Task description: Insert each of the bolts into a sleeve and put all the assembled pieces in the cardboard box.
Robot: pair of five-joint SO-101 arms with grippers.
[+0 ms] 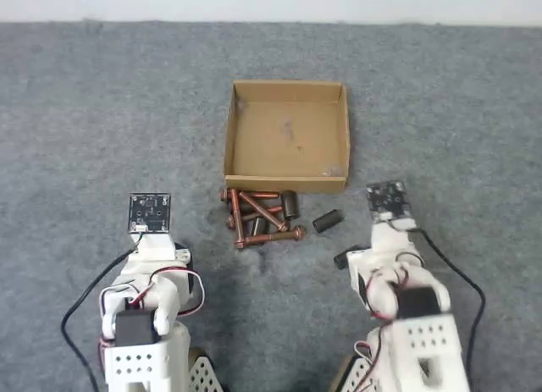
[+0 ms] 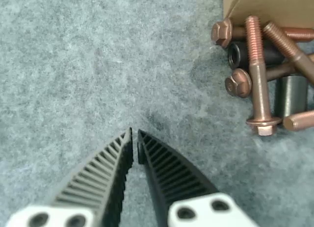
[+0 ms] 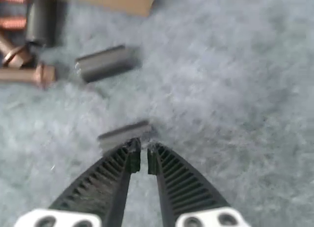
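**Both claws down, bolts in a heap by the box**

Left claw (image 2: 135, 135) sits low over the grey table (image 1: 76, 113), jaws all but closed, gripping nothing. Right claw (image 3: 143, 148) has a narrow slit between its tips and is empty too, with a dark sleeve (image 3: 122, 134) lying just off its tips. The copper bolts (image 1: 254, 216) lie piled against the front wall of the cardboard box (image 1: 286, 182), among more sleeves. Another sleeve (image 1: 327, 221) lies alone, just right of the pile.

left end effector (image 2: 135, 134): fingers nearly touching | right end effector (image 3: 143, 147): fingers nearly touching
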